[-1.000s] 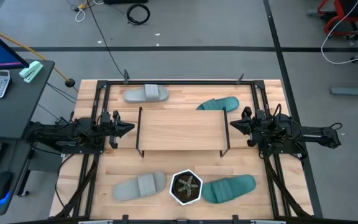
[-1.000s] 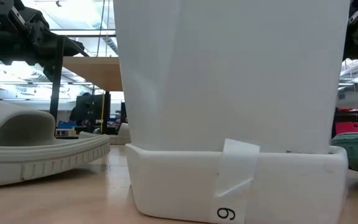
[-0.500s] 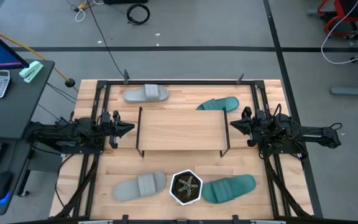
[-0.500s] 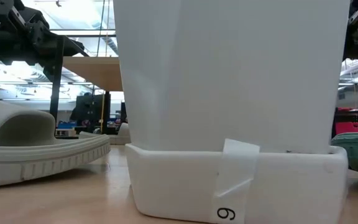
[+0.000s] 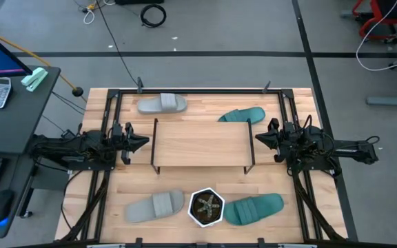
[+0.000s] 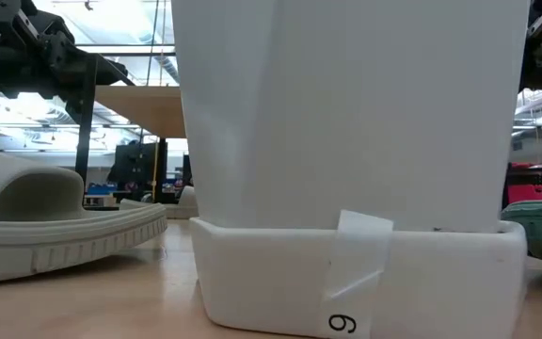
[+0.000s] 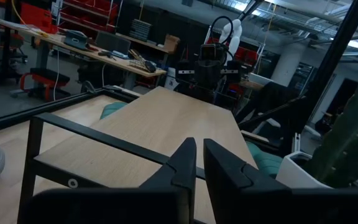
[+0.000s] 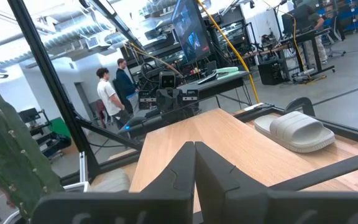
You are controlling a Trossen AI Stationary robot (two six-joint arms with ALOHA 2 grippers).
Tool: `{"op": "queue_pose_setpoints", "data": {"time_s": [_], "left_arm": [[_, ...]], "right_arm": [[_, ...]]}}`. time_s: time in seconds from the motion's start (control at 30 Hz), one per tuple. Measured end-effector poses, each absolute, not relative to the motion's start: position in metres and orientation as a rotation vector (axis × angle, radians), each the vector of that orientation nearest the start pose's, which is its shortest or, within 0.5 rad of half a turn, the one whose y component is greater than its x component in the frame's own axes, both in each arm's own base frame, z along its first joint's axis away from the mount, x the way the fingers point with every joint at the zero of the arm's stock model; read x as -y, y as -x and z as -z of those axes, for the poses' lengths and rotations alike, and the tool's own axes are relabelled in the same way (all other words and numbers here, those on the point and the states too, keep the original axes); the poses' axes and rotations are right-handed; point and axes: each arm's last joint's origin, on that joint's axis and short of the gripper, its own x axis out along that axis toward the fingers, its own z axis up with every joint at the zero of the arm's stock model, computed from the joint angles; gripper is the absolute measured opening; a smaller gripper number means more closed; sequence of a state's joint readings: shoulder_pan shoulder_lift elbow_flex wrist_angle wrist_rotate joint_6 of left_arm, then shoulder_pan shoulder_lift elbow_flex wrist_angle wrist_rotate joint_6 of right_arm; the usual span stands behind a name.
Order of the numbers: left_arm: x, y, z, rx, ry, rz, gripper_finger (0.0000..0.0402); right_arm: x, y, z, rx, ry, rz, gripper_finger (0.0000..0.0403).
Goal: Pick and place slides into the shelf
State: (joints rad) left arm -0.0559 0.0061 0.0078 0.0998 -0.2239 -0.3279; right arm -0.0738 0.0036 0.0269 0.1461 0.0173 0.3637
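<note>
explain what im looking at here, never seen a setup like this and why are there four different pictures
It is a robot with two dark arms at a wooden table, each ending in a two-finger gripper. The overhead picture shows everything: the left gripper and the right gripper wait at either end of a low shelf, both shut and holding nothing.

Four slides lie on the table, none on the shelf: a grey slide and a teal slide behind the shelf, another grey slide and teal slide in front. Between those two stands a potted plant.

The low picture is taken at table height, so the white pot fills it. The last two come from cameras on each wrist, looking past that arm's own fingers across the shelf at the other arm.
</note>
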Motion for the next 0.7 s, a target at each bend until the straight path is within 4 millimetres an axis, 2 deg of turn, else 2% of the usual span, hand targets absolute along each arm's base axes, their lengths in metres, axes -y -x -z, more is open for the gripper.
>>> {"op": "queue_pose_setpoints", "data": {"time_s": [0.7], "left_arm": [[-0.001,-0.0966,-0.1753,0.128,0.341,-0.15,0.0033]], "right_arm": [[0.0075,-0.0946,-0.1864,0.184,-0.358,0.059,0.0016]]}}
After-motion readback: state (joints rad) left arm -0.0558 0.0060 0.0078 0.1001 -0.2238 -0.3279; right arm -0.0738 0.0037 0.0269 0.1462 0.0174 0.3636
